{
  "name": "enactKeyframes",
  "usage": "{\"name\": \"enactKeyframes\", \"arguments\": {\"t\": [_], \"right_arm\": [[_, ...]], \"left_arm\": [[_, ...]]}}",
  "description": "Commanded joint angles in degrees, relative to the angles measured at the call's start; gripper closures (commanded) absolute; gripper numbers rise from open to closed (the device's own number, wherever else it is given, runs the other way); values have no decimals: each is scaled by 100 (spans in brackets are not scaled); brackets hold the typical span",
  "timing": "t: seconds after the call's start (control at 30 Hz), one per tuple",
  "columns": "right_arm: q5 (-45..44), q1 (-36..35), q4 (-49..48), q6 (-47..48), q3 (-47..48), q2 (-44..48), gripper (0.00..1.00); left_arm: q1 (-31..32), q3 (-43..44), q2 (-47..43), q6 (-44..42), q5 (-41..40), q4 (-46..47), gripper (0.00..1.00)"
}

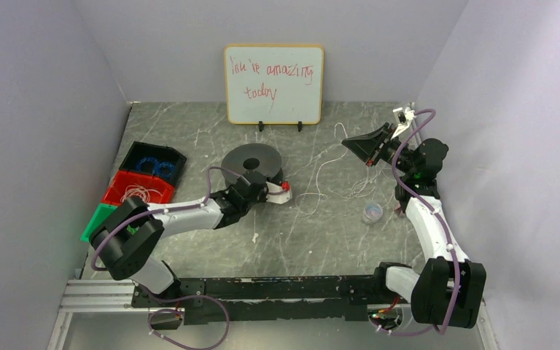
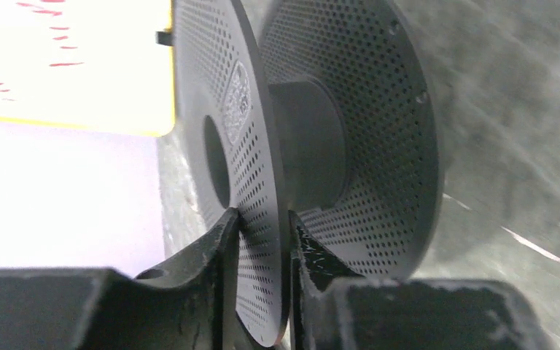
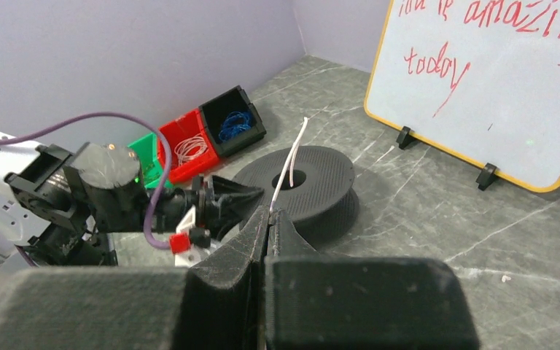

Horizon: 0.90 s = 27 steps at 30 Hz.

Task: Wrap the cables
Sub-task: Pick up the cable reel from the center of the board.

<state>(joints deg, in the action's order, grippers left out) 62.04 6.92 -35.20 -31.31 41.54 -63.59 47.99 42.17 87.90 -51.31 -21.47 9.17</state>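
Note:
The black two-flanged spool (image 1: 255, 162) lies flat on the table left of centre. My left gripper (image 1: 262, 184) is closing on the near edge of its upper perforated flange (image 2: 259, 182), one finger (image 2: 215, 248) on each side. My right gripper (image 1: 354, 146) is raised at the back right and is shut on a thin whitish cable (image 3: 289, 164), whose short free end sticks up from the fingertips. More thin cable trails limp on the table (image 1: 318, 175) between spool and right arm. The spool core (image 2: 310, 146) looks bare.
A whiteboard (image 1: 273, 84) stands at the back. Black (image 1: 153, 162), red (image 1: 137, 191) and green (image 1: 96, 222) bins sit at the left, holding coiled wires. A small clear round container (image 1: 372, 213) sits by the right arm. Walls close in on both sides.

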Motion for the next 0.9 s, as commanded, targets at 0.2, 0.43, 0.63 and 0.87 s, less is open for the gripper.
{"name": "enactKeyframes", "arguments": {"t": [0.2,0.43,0.63,0.87], "right_arm": [[58,-65,-290,19,-16,30,100],[68,-629,71,194,103,-261,100],[-71,-1501,679,628,168,-543,100],[-252,-1954,655,568,283,-1142,100]], "left_arm": [[-295,1234,-532,733,552,-1344,97],[-644,1987,-805,1173,991,-2099,97],[-712,2397,-890,1489,1020,-2443,97],[-790,2797,-946,1899,1389,-2915,98]]}}
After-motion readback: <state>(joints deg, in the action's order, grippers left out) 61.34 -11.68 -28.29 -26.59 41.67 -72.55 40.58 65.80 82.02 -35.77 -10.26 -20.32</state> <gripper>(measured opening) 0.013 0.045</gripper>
